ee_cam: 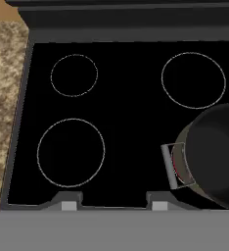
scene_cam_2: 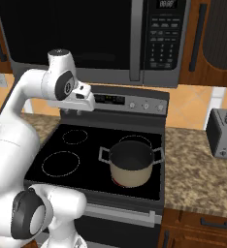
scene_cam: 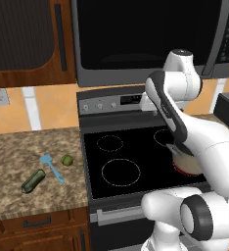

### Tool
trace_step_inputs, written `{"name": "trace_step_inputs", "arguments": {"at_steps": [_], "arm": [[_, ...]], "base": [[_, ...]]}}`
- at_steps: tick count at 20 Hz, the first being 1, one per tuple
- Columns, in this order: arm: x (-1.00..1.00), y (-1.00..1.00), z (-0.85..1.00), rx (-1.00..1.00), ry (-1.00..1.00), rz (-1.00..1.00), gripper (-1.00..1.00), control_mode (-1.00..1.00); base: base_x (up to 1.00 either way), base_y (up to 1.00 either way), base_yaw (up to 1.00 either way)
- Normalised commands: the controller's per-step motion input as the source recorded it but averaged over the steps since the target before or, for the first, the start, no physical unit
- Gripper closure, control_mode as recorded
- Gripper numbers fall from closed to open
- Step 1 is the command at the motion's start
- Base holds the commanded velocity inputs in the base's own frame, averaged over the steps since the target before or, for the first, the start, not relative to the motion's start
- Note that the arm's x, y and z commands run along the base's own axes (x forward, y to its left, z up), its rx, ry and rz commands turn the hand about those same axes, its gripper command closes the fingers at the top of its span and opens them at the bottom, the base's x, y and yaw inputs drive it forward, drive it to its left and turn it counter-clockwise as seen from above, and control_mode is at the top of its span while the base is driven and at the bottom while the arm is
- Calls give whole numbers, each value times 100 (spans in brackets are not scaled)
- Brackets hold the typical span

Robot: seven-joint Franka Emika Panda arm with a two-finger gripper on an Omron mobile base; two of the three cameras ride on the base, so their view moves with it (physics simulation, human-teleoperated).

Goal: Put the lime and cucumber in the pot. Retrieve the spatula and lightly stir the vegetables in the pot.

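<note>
Even, diffuse rendered lighting is observed throughout; no distinct light source can be identified. Soft highlights are noted on the white arm [scene_cam_2: 18, 121], without harsh glare. The cooktop [ee_cam: 126, 122] beyond the jaws is rendered near-black, with thin burner rings legible. Cast shadows are faint. Mild overall softness is recorded; no edge distortion is detected.

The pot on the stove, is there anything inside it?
The pot looks empty: just its dark inside, though the very bottom is too dark to check. The lime and cucumber lie on the counter beside the spatula.
</note>
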Motion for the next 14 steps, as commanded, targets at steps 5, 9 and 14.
{"name": "trace_step_inputs", "arguments": {"at_steps": [5,9,14], "arm": [[-23,44,-5,-4,0,8,-100,-100],[-18,91,-21,-1,0,19,-100,-100],[-9,92,-31,0,0,15,-100,-100]], "base": [[0,0,0],[0,0,0],[0,0,0]]}}
